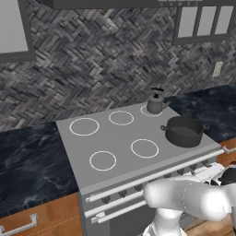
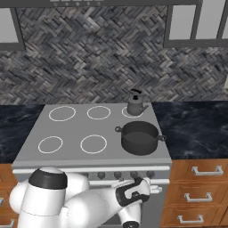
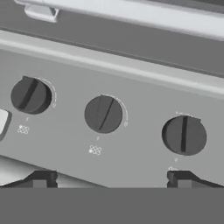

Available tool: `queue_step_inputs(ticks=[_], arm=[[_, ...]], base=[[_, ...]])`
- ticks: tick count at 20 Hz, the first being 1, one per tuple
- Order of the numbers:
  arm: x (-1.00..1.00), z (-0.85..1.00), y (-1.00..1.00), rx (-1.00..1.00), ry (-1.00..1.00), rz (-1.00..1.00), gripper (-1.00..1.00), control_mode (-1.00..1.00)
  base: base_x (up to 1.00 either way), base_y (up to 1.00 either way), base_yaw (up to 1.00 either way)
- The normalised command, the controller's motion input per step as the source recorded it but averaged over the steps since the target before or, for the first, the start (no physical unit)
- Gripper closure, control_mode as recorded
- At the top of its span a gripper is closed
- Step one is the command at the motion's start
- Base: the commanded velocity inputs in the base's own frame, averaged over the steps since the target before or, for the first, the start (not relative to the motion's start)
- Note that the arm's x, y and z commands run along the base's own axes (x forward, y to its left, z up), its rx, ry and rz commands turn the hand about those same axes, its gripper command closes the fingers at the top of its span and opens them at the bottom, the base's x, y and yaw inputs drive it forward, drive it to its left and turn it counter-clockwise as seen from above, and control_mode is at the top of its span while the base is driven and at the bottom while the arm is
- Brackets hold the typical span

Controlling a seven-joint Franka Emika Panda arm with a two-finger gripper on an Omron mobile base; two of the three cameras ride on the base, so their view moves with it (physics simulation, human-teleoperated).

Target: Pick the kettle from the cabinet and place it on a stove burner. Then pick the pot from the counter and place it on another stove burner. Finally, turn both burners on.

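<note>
Herringbone backsplash (image 1: 106, 60), wall outlet (image 1: 217, 69), brown drawers (image 2: 198, 191), silver handles (image 2: 206, 170)

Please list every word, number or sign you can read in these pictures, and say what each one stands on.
No word or number can be read.
Small white burner-pattern signs sit by the left knob and the middle knob on the stove's control panel: too small to make out.
A faint mark by the right knob: blurred.

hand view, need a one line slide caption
Open gripper faces the stove's control panel, its middle knob straight ahead between two others.
</note>
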Motion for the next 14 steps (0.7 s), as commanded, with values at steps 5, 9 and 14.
queue_step_inputs(ticks=[5,9,14], arm=[[0.22,-0.10,0.00,0.01,-0.02,0.00,-1.00,-1.00],[0.23,-0.17,0.00,0.00,-0.02,0.00,-1.00,-1.00],[0.22,-0.22,-0.07,0.00,-0.02,0.01,-1.00,-1.00]], base=[[0.00,0.00,0.00],[0.00,0.00,0.00],[0.00,0.00,0.00]])
